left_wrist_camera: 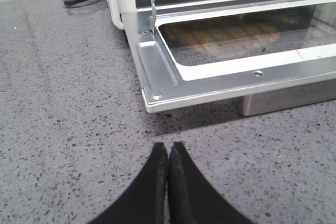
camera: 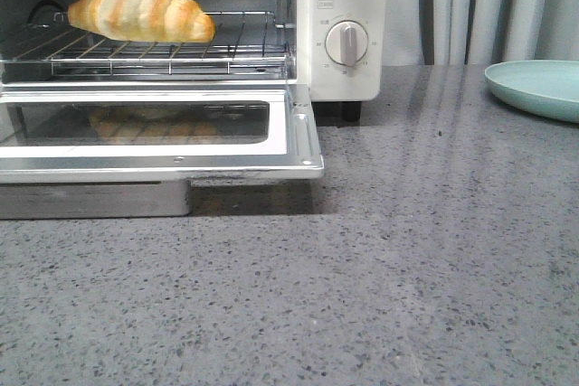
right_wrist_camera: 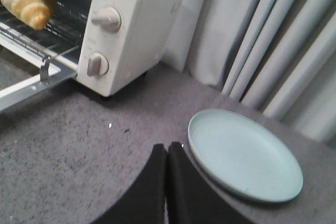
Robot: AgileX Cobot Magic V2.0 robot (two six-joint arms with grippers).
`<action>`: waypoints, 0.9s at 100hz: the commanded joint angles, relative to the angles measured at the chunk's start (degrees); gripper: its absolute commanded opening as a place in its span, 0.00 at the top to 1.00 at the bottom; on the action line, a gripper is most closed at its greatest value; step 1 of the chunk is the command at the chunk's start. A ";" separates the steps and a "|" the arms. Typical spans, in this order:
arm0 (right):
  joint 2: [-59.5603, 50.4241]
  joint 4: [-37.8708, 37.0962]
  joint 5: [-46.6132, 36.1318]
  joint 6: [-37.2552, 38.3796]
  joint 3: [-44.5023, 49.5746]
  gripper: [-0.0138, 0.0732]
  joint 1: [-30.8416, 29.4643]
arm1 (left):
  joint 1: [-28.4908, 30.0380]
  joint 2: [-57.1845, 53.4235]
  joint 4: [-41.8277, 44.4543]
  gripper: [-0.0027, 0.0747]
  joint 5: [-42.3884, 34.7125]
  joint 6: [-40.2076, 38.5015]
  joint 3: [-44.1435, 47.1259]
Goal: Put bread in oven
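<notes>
The bread (camera: pixel 140 10) lies on the wire rack (camera: pixel 154 51) inside the oven (camera: pixel 339 24), in the upper left of the front view. The oven door (camera: pixel 163 133) is folded down flat and its glass shows a dim reflection of the bread. Two round knobs (camera: pixel 346 42) sit on the white panel to the right of the opening. A pale green plate (camera: pixel 536 88) rests on the grey counter (camera: pixel 362 268) at the right edge, well apart from the oven. The left gripper (left_wrist_camera: pixel 168 153) has its fingers pressed together, holding nothing, near the door corner. The right gripper (right_wrist_camera: pixel 167 153) also has its fingers together, empty, just beside the plate
</notes>
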 commanded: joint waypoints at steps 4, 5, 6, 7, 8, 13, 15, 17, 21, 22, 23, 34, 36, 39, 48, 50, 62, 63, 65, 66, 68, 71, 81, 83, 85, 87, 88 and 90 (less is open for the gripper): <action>0.90 11.94 -13.57 -8.34 4.98 0.92 -11.98 | 0.09 -1.66 -0.93 0.99 -4.21 -0.71 1.46; 0.90 13.25 -14.49 -9.67 5.98 0.92 -12.65 | 0.09 -1.66 -0.93 0.99 -4.21 -0.71 1.46; 0.90 14.55 -17.42 -10.99 7.00 0.92 -13.92 | 0.09 -1.66 -0.93 0.99 -4.21 -0.71 1.46; 0.90 15.19 -17.42 -10.99 7.00 0.92 -14.53 | 0.09 -1.66 -0.93 0.99 -4.21 -0.71 1.46; 0.90 15.83 -19.46 -12.35 8.03 0.92 -15.13 | 0.09 -1.66 -0.93 0.99 -4.21 -0.71 1.46; 0.90 20.00 -26.52 -16.24 11.80 0.92 -19.52 | 0.09 -1.66 -0.93 0.99 -4.21 -0.71 1.46; 0.90 21.67 -29.22 -17.69 13.43 0.92 -20.53 | 0.09 -1.66 -0.93 0.99 -4.21 -0.71 1.46; 0.90 23.17 -31.69 -18.75 15.01 0.92 -21.95 | 0.09 -1.66 -0.93 0.99 -4.21 -0.71 1.46; 0.57 25.46 -35.45 -19.62 18.06 0.92 -24.87 | 0.09 -1.66 -0.93 0.99 -4.21 -0.71 1.46; 0.42 25.73 -35.92 -19.62 18.55 0.92 -24.87 | 0.09 -1.66 -0.93 0.99 -4.21 -0.71 1.46; 0.39 25.94 -36.32 -19.62 19.01 0.92 -25.60 | 0.09 -1.66 -0.93 0.99 -4.21 -0.71 1.46; -3.07 28.34 -36.80 -19.62 24.95 0.92 -29.97 | 0.09 -1.66 -0.93 0.99 -4.21 -0.71 1.46; -3.99 28.78 -36.17 -19.62 25.83 0.92 -30.40 | 0.09 -1.66 -0.93 0.99 -4.21 -0.71 1.46; -5.62 28.97 -34.86 -19.62 27.05 0.92 -31.39 | 0.09 -1.66 -0.93 0.99 -4.21 -0.71 1.46; -9.52 29.27 -31.86 -19.62 29.33 0.92 -33.14 | 0.09 -1.66 -0.93 0.99 -4.21 -0.71 1.46; -10.41 29.36 -31.29 -19.62 29.83 0.92 -33.27 | 0.09 -1.66 -0.93 0.99 -4.21 -0.71 1.46; -13.64 29.70 -24.88 -19.62 30.62 0.92 -34.04 | 0.09 -1.66 -0.93 0.99 -4.21 -0.71 1.46; -13.63 29.70 -24.57 -19.62 30.62 0.92 -34.04 | 0.09 -1.66 -0.93 0.99 -4.21 -0.71 1.46; -13.63 29.70 -23.63 -19.62 30.62 0.92 -34.04 | 0.09 -1.66 -0.93 0.99 -4.21 -0.71 1.46; -13.63 29.70 -23.03 -19.62 30.62 0.92 -34.04 | 0.09 -1.66 -0.93 0.99 -4.21 -0.71 1.46; -13.63 29.70 -22.39 -19.62 30.62 0.92 -34.16 | 0.09 -1.66 -0.93 0.99 -4.21 -0.71 1.46; -13.63 29.70 -20.85 -19.62 30.62 0.92 -34.16 | 0.09 -1.66 -0.93 0.99 -4.21 -0.71 1.46; -13.63 29.70 -19.91 -19.62 30.62 0.92 -34.16 | 0.09 -1.66 -0.93 0.99 -4.10 -0.71 1.46; -13.63 29.70 -19.91 -19.62 30.62 0.92 -34.16 | 0.09 -1.66 -0.93 0.99 -4.10 -0.71 1.46; -13.63 29.70 -20.00 -19.62 30.62 0.92 -34.16 | 0.09 -1.66 -0.93 0.99 -4.10 -0.71 1.46; -13.63 29.70 -20.00 -19.62 30.62 0.92 -34.16 | 0.09 -1.66 -0.93 0.99 -4.10 -0.71 1.46; -13.63 29.70 -20.00 -19.62 30.62 0.92 -34.16 | 0.09 -1.66 -0.93 0.99 -4.10 -0.71 1.46; -13.63 29.70 -20.00 -19.62 30.62 0.92 -34.16 | 0.09 -1.66 -0.93 0.99 -4.10 -0.71 1.46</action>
